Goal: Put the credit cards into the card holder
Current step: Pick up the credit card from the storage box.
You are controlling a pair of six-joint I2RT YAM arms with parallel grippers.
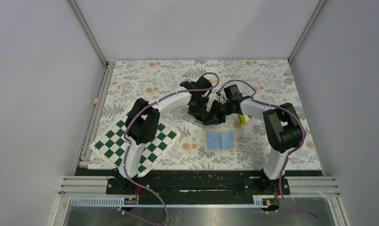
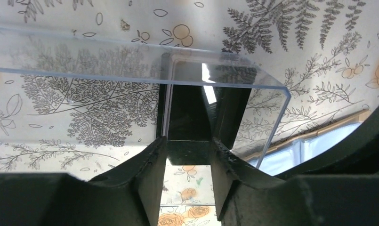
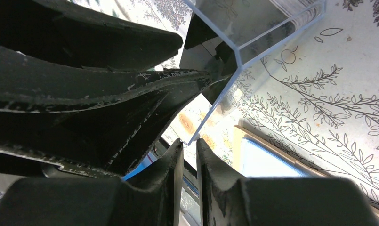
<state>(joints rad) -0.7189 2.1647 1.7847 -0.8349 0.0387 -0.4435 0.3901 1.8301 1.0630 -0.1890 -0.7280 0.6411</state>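
Observation:
The card holder [image 1: 220, 140] lies open on the floral cloth, light blue lining up, just in front of both grippers; it also shows in the right wrist view [image 3: 272, 165] and the left wrist view [image 2: 314, 146]. The credit cards [image 2: 189, 117] are a dark stack standing at the end of a clear plastic box [image 2: 131, 61]. My left gripper [image 2: 188, 141] [image 1: 204, 115] is partly open at the near end of this stack. My right gripper [image 3: 189, 141] [image 1: 215, 114] is closed to a thin slit on a lower corner of the clear box [image 3: 253, 28]. The left gripper's fingers [image 3: 131, 94] fill the left of that view.
A purple and yellow-green block [image 1: 242, 117] stands just right of the grippers, behind the wallet. A green-and-white chequered board [image 1: 107, 146] lies at the front left under the left arm. Metal rails run along the table's left and near edges.

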